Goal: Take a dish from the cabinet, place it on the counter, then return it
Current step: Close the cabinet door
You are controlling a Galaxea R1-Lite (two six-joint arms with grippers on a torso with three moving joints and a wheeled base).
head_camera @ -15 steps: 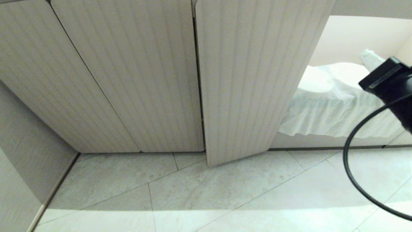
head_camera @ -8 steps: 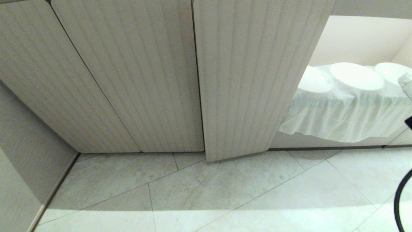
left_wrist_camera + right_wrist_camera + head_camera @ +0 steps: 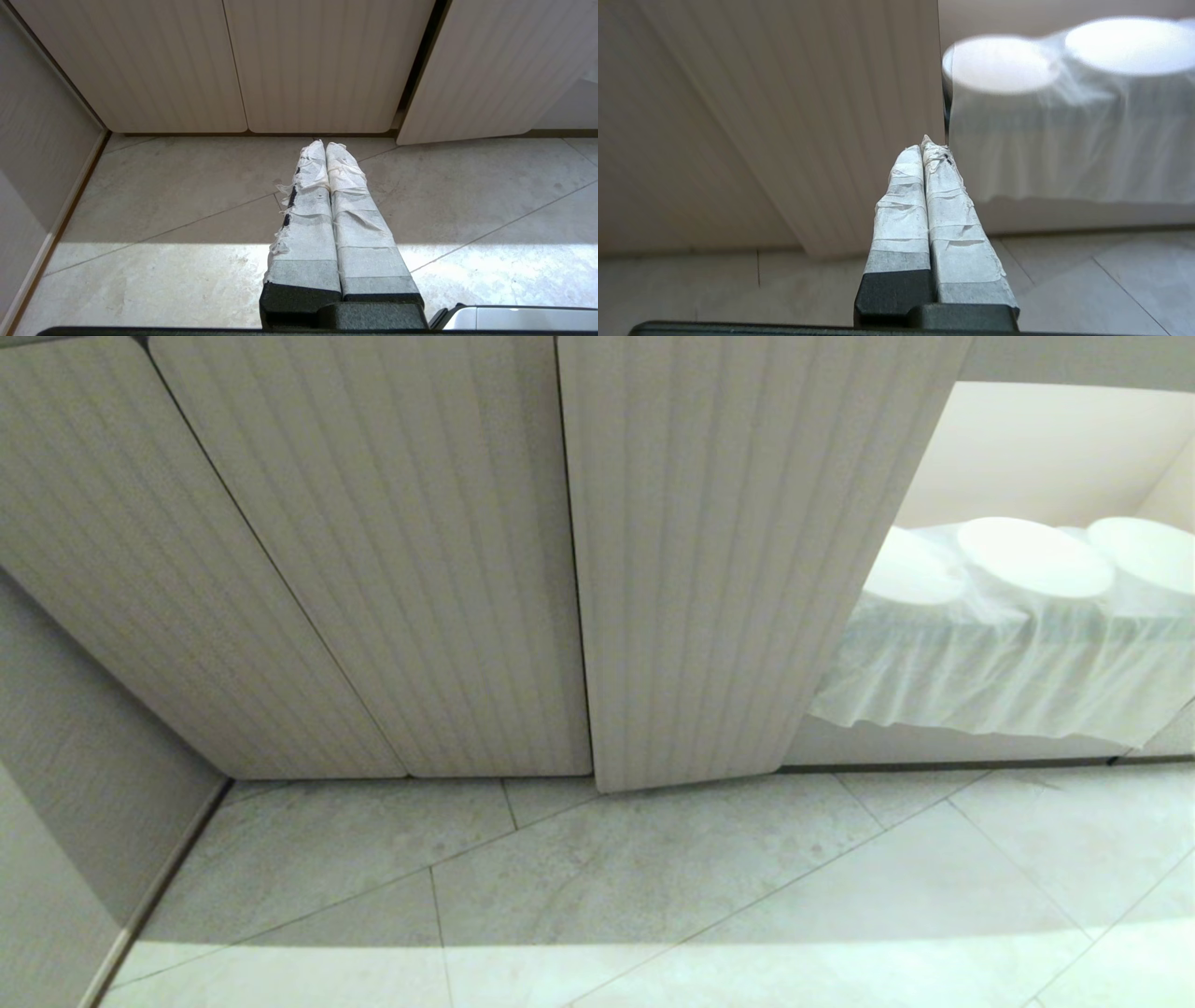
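The cabinet [image 3: 373, 569] fills the head view with beige ribbed doors. Its right-hand door [image 3: 728, 569] stands slightly ajar. The dish and the counter are out of view. No arm shows in the head view. In the right wrist view my right gripper [image 3: 923, 144] is shut and empty, its taped fingertips pointing at the right edge of the ajar door [image 3: 831, 116] from a short way off. In the left wrist view my left gripper [image 3: 325, 145] is shut and empty, held low over the floor tiles in front of the cabinet doors [image 3: 322, 70].
Right of the ajar door is an opening with a white cloth [image 3: 980, 663] hanging over an edge. White round plates [image 3: 1034, 555] lie on it. Pale floor tiles [image 3: 653, 896] run below the cabinet. A wall panel [image 3: 56, 756] closes the left side.
My right arm and its black cable have drawn out of the head view to the right, uncovering the white plates. The ajar door has swung a little nearer to the cabinet front.
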